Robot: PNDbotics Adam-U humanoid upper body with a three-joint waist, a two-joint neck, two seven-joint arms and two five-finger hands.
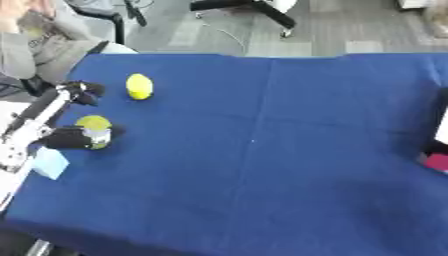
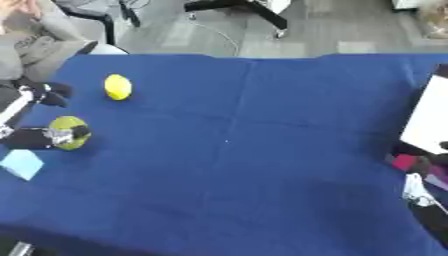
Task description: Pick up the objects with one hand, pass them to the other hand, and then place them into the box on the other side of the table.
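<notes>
Now the robot's left hand [image 1: 72, 138] is at the near left part of the dark blue tablecloth [image 1: 262, 150], and its fingers are above a round yellow-green fruit-shaped object [image 1: 94, 123], which seems to rest on the cloth. A second object, a bright yellow lemon-shaped one [image 1: 139, 86], lies farther away on the left, apart from the hand. A small light blue block [image 1: 50, 162] is just near the left hand.

The right hand [image 2: 418, 192] shows only partly at the right edge, close to a white box [image 2: 429, 117] with something red [image 2: 404, 162] beside it; I cannot tell how its fingers stand.

I judge the step is the left hand's retreat. To do it well, the hand should move clear of the fruit and leave it at rest on the cloth.

No writing or brand can be read.
</notes>
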